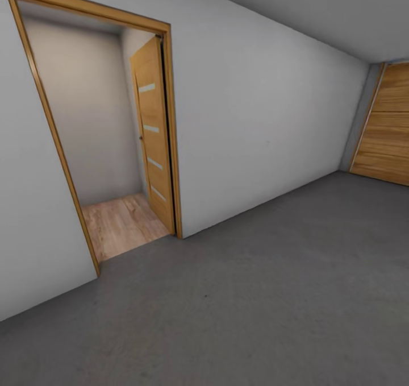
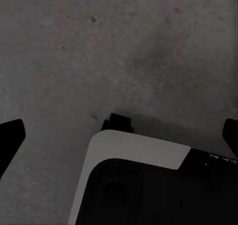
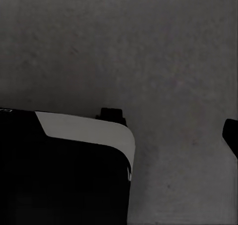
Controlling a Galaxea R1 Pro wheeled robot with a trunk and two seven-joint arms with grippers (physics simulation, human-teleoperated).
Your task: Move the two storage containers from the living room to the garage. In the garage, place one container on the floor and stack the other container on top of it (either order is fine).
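Observation:
The two storage containers are out of view. I am in the garage, on its dark grey floor (image 1: pixel 255 295) beside a plain white wall (image 1: pixel 261 107). My left gripper (image 2: pixel 119 135) hangs open over the floor (image 2: pixel 124 51), with one dark fingertip (image 2: pixel 7 138) at each side of the left wrist view and nothing between them. My right gripper (image 3: pixel 121 135) is also open and holds nothing. One of its fingertips (image 3: pixel 231 135) shows at the edge of the right wrist view, and the other is lost against my black base (image 3: pixel 64 175).
A wood-framed doorway (image 1: pixel 108 147) opens at the left onto a light wood plank floor (image 1: pixel 122 224), its door leaf (image 1: pixel 152 130) swung inward. Wide wooden plank doors (image 1: pixel 389 124) close the far right corner. My base (image 2: pixel 148 195) shows under the left gripper.

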